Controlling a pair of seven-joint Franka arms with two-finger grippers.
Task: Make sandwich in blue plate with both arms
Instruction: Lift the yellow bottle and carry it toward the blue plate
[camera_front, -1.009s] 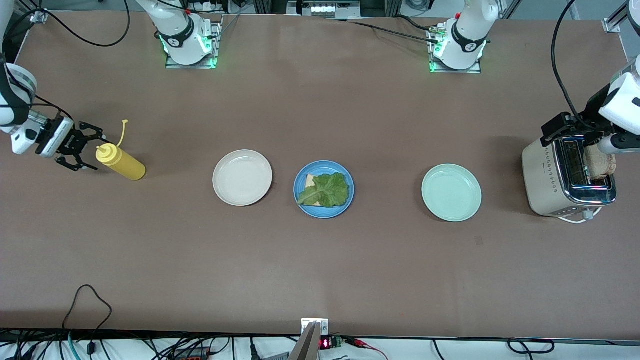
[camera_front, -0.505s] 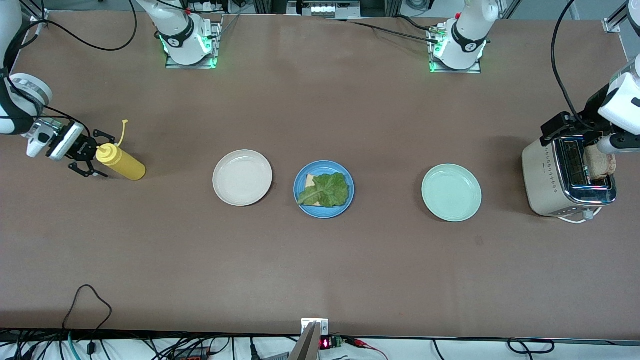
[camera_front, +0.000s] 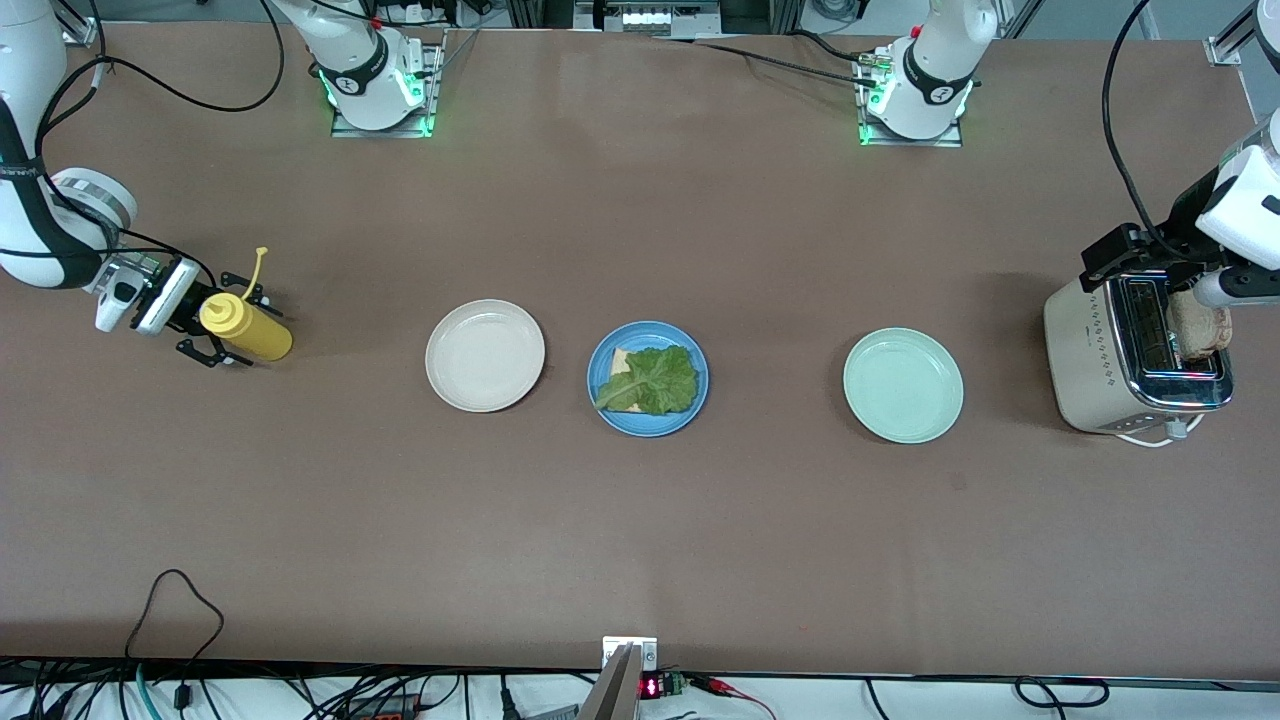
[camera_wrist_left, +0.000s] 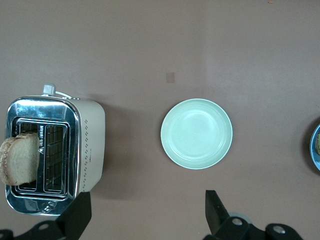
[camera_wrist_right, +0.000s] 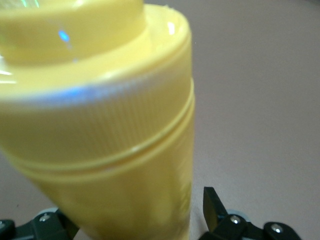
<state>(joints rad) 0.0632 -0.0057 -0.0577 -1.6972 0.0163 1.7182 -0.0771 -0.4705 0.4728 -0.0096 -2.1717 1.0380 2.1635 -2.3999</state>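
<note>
The right gripper (camera_front: 222, 328) stood spread around the yellow bottle (camera_front: 246, 329). The left gripper (camera_wrist_left: 145, 212) hung wide apart over the toaster (camera_front: 1135, 355). The lettuce-topped bread (camera_front: 647, 380) lay on the blue plate (camera_front: 694, 411), bare table (camera_front: 640, 540) around it.

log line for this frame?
right gripper: open around yellow bottle | left gripper: open above toaster | blue plate: bread+lettuce
</note>
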